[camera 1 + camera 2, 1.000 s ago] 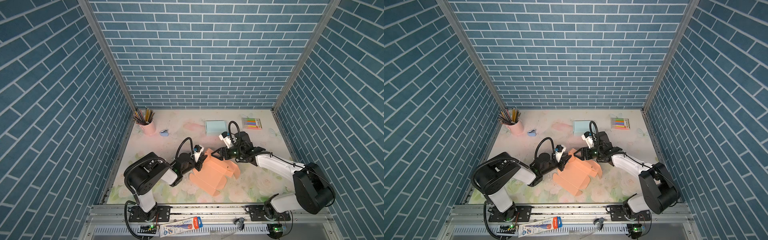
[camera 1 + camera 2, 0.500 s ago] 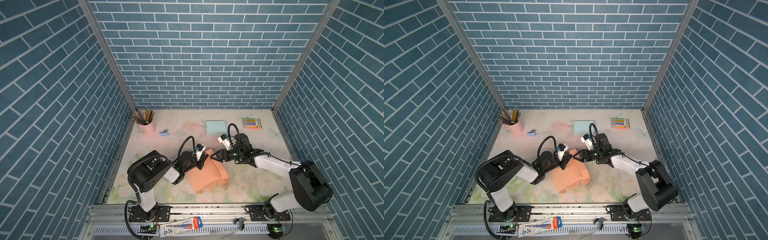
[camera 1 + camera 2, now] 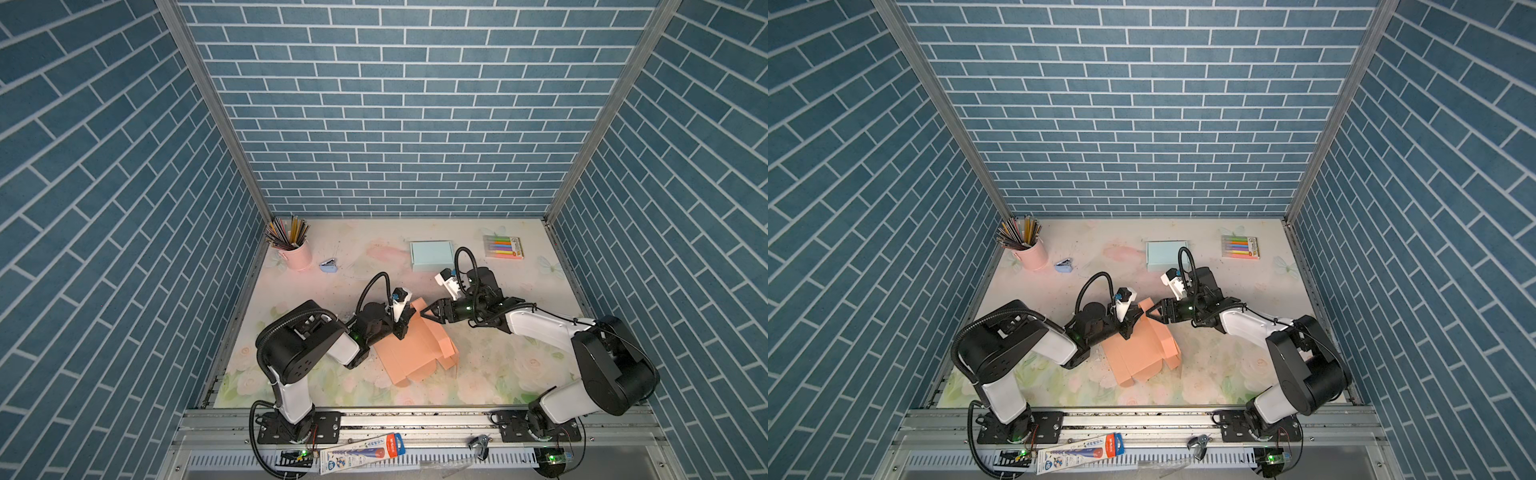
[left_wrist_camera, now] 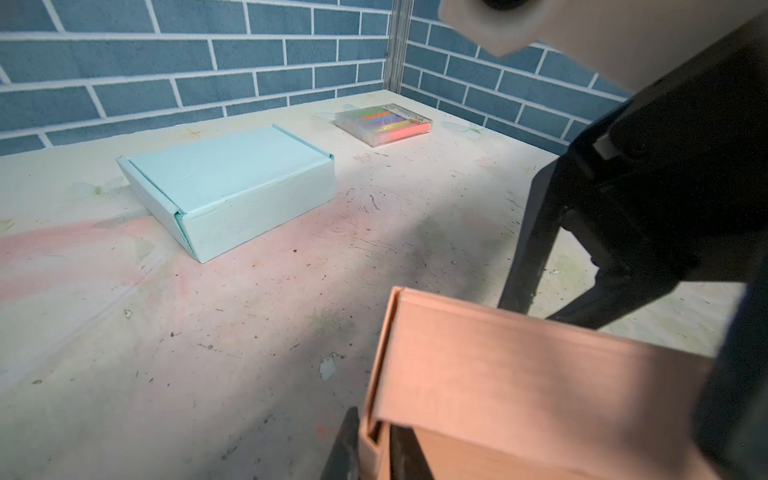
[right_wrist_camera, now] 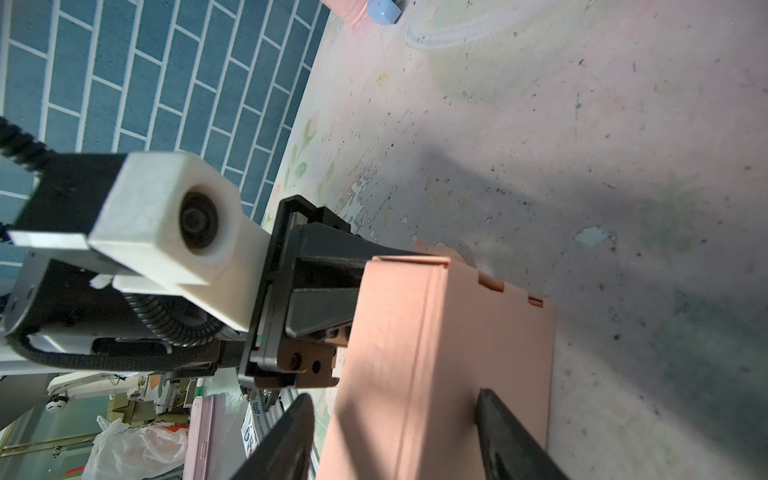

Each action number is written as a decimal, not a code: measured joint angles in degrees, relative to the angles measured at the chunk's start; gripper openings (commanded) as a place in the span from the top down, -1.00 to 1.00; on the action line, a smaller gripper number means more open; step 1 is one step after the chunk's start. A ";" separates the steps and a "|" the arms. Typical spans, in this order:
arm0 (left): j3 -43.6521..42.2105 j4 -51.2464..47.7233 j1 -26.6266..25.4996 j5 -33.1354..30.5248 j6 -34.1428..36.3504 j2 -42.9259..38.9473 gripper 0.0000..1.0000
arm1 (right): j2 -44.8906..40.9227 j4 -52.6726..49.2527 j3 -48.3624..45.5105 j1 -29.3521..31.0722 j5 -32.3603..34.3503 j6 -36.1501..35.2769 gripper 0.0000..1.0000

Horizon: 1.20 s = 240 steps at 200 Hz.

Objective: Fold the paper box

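One raised wall is all you can count on so far. The salmon-pink paper box (image 3: 415, 353) lies mid-table on the floral tabletop (image 3: 498, 365), between the two arms. Its right edge is doubled over and standing, while the near panels lie flat with their flaps loose. Your left gripper (image 4: 372, 444) is pinched onto that standing wall, one finger on each side of the card. Your right gripper (image 5: 395, 432) has its jaws spread at the adjoining panel and clamps nothing. By my judgement you are under halfway: the other sides, end flaps and lid remain to be raised and tucked.
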 measured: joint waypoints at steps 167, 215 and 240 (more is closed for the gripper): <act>1.09 -0.02 -1.25 -1.33 0.35 1.27 0.54 | 1.55 3.41 -1.60 -0.83 -2.60 2.40 -0.23; 0.35 -0.20 -0.55 0.04 0.02 1.27 0.22 | 1.57 1.46 -1.60 -1.77 -2.86 1.05 -0.23; 0.33 -0.07 0.66 1.77 -0.22 1.38 0.19 | 1.75 0.17 -1.44 -1.99 -3.06 0.11 -0.22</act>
